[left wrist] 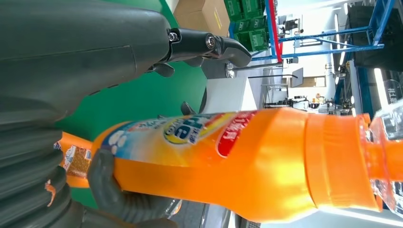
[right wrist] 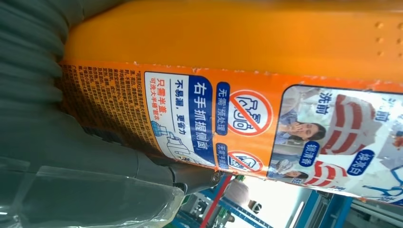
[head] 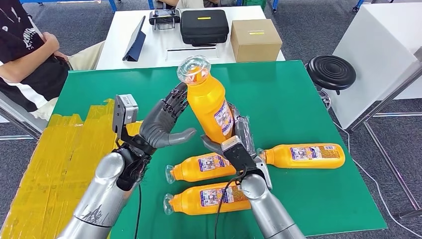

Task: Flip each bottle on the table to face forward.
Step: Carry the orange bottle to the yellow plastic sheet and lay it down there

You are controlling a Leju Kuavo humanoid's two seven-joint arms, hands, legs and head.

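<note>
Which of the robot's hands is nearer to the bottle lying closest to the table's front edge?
Right. The right hand grips the raised bottle just above the front lying bottle; the left hand is higher, off to its left.

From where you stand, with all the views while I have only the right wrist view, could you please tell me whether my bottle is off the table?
Observer: Yes. The head view shows the held bottle lifted above the green table, roughly upright, clear cap on top.
Operator: Thank you. Is the left hand involved?
Observer: The left hand is open beside the bottle's upper body, while the right hand grips it low down.
Operator: How many bottles are waiting?
Observer: Three other bottles lie on their sides on the table, just under and beside your right hand.
</note>
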